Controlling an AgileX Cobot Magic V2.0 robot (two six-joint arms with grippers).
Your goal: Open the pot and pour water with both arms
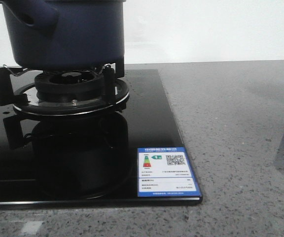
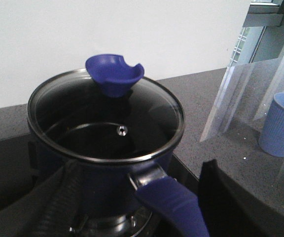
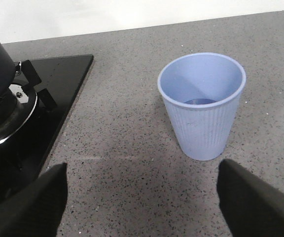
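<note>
The dark navy pot [image 1: 68,34] stands on the burner at the far left of the front view. In the left wrist view its glass lid [image 2: 105,123] is on, with a blue knob [image 2: 114,74] on top. The blue side handle [image 2: 174,205] points out between my left fingers. My left gripper [image 2: 141,187] is open, one finger on each side of the handle, not closed on it. My right gripper [image 3: 143,182] is open and empty over the counter, just short of the light blue ribbed cup [image 3: 201,108]. Neither gripper shows in the front view.
The black glass hob [image 1: 83,148] carries the burner ring [image 1: 70,91] and a blue energy label [image 1: 165,172]. Grey speckled countertop [image 1: 240,123] lies to the right. The cup [image 2: 280,123] stands right of the hob, beside streaks of light reflected on the countertop.
</note>
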